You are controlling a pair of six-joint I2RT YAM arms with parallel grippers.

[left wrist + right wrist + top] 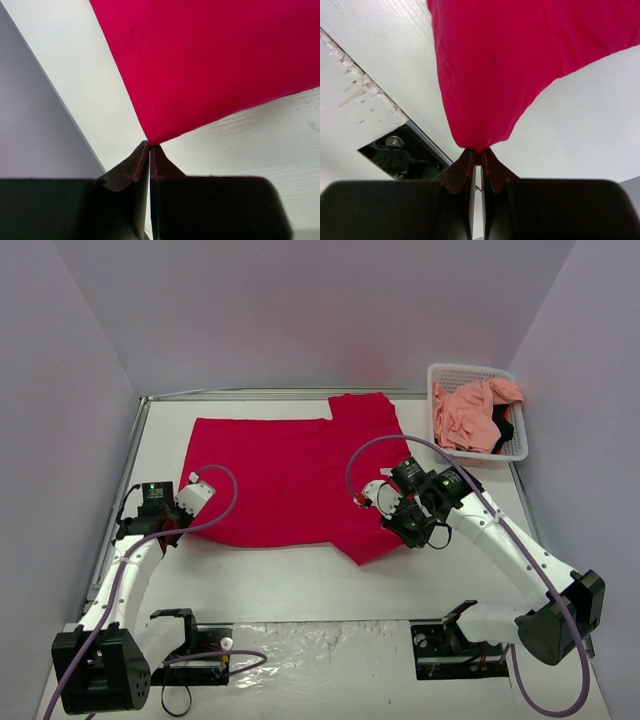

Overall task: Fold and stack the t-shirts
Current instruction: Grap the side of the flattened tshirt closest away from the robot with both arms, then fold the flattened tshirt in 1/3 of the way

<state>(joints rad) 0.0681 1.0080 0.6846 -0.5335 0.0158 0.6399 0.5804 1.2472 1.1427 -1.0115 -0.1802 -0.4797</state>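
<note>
Both clamped tight: left tool [149, 145] and right tool [479, 151] pinch crimson t-shirt [290, 475] edges.

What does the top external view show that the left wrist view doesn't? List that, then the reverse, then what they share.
Only the top external view: the white basket holding the pink t-shirt and a black garment, plus the right gripper shut on the red t-shirt. Only the left wrist view: the hem stitching, and the left gripper pinched shut on a corner tip. Both: the red t-shirt, the white table and the left gripper.
</note>
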